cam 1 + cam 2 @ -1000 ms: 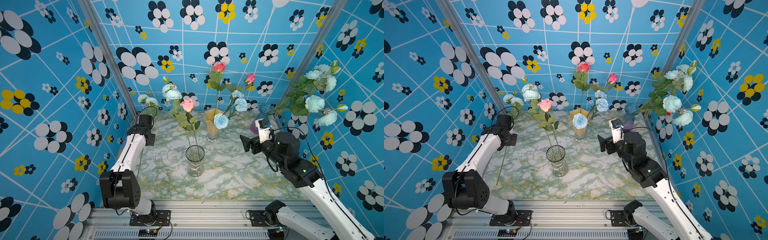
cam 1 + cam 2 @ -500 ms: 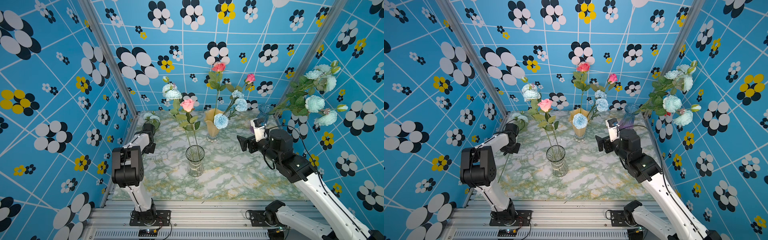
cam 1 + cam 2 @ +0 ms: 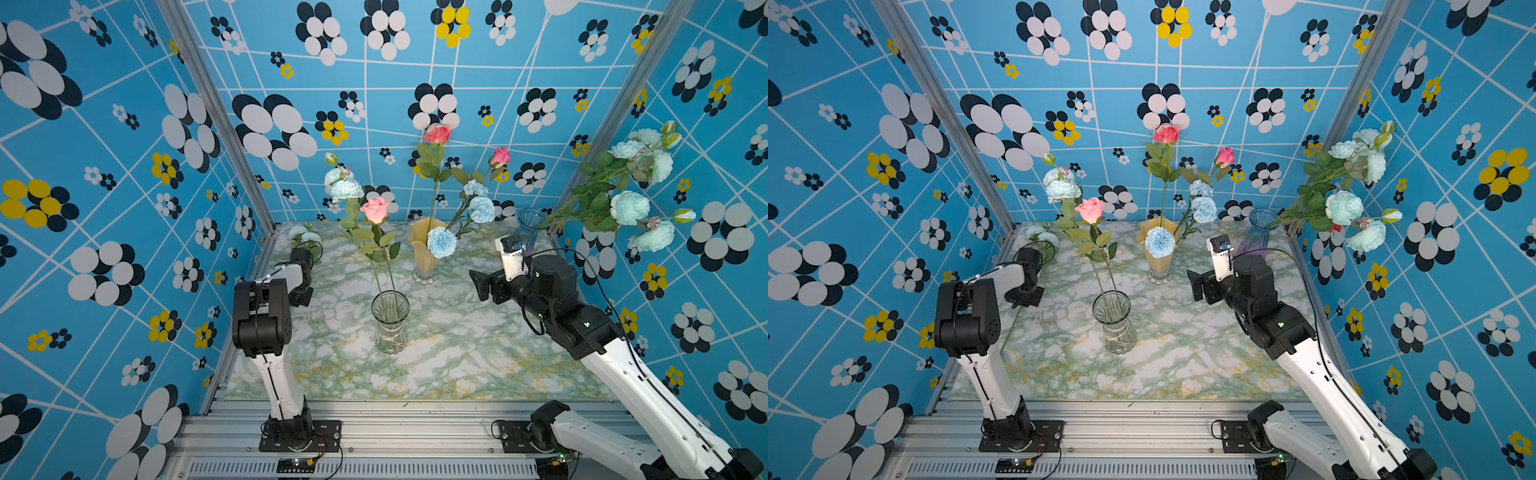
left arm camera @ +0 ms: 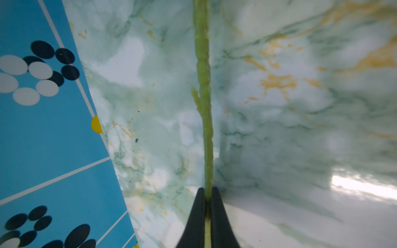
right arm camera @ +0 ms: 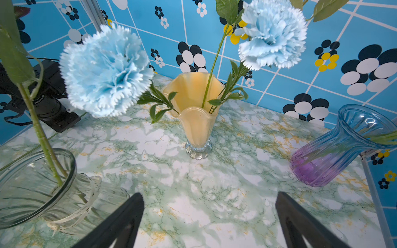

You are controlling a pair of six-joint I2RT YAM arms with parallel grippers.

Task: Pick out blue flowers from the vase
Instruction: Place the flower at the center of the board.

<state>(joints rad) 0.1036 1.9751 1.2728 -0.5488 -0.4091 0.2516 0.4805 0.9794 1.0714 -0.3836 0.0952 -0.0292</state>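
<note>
Right gripper (image 5: 209, 197): jaws spread wide, nothing btwn them. Straight ahead of them, yellow vase (image 5: 194, 120) upright on marble table (image 5: 236, 193), w/ two blue carnations (image 5: 105, 70) leaning out to either side & a taller thin stem up the middle. Bigger carnation head hanging nearest the jaws, partly over the way in. Close off one side of the jaws: clear glass vase (image 5: 32, 189) w/ thick green stems inside. Farther off the other side: blue-purple vase (image 5: 335, 150), looks tilted toward the side wall.

Seen in both top views: pink rose (image 3: 375, 210) & pale blue peony (image 3: 343, 187) rising from the clear glass vase, across from the right jaws. Big peony spray (image 3: 631, 208) sticking out of the blue-purple vase, above & behind the right gripper.

Left gripper (image 4: 207, 193): pinched tight on a green stem (image 4: 203, 85), running straight out ahead of the jaws, low over the table, beside the blue wall (image 4: 43, 139). Behind those jaws, past the wrist: pale blue blooms (image 3: 1040, 235) low in the corner; join to the held stem hidden by the arm.

Writing: small white print on black lens barrel (image 5: 46, 103) at left arm, too small to read.
</note>
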